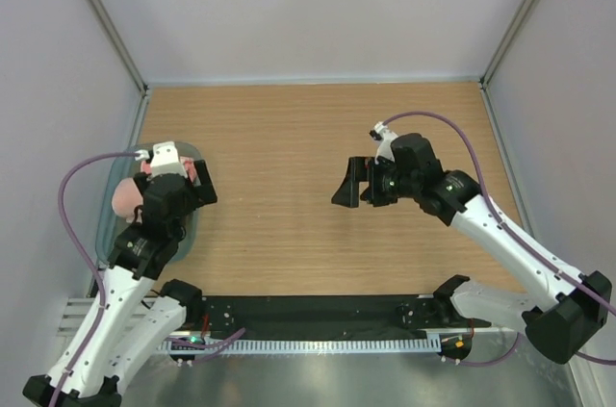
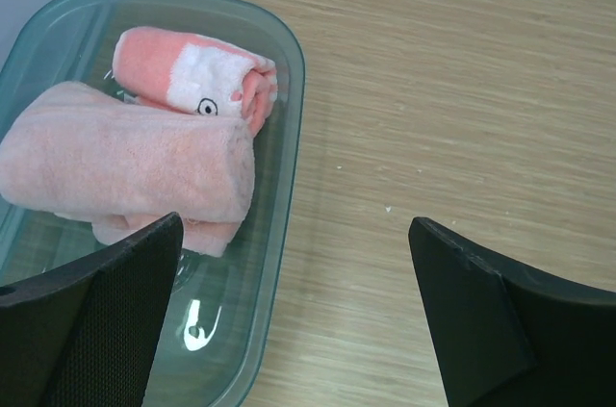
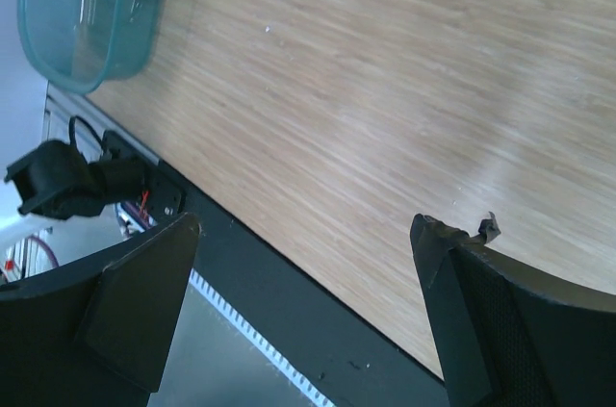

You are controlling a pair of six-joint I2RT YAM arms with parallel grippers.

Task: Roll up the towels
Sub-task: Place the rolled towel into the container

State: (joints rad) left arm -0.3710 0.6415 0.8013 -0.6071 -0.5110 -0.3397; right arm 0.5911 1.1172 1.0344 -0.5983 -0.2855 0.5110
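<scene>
Left gripper (image 2: 294, 234): jaws wide apart, empty, hanging over the rim of the tray (image 2: 292, 118). Right gripper (image 1: 356, 184): jaws wide apart, empty, over the bare table (image 1: 279, 128), well apart from the tray. Both towels (image 1: 127, 197) lie inside the tray: the small towel (image 2: 188, 75) is rolled tight, the large towel (image 2: 125, 162) looser, the two touching.

Risks noted:
- A straight descent would likely land one finger on the plastic rim, tipping or shoving the tray.
- A pinch on the large towel may drag its neighbour along.
- The loose roll may unwind when lifted.
- The other arm is not near enough to steady the tray
</scene>
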